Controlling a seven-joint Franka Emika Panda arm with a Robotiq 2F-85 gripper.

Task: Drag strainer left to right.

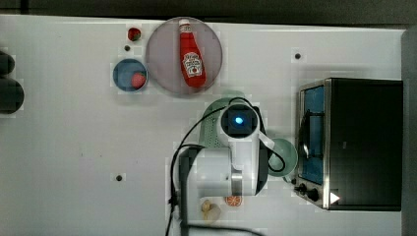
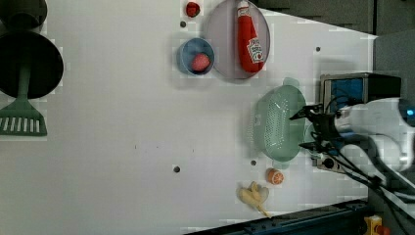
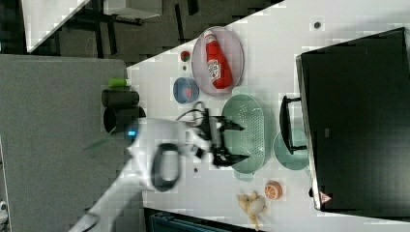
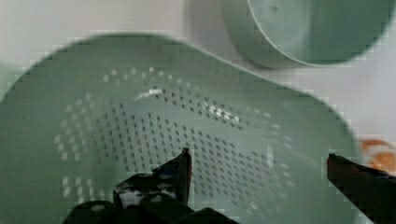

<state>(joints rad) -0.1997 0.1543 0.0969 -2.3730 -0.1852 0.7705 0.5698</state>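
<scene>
While our gripper (image 2: 302,130) hangs spread wide over it, we count one strainer (image 2: 274,125), one cup (image 3: 289,151) close on its right in the right view, bare table (image 2: 122,147) leftward.

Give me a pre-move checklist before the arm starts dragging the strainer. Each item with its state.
1. Gripper open wide enough to take the rim: ok.
2. Gripper lined up at the strainer: ok; in the wrist view the fingers stand over its perforated bowl.
3. Fingers actually gripping the strainer: not ok, nothing is clamped yet.
4. Strainer empty and upright: ok.
5. Path toward the top view's right: not ok, the mint-green cup and the toaster oven stand close on that side.
6. Cable free of the strainer: cannot tell.
</scene>
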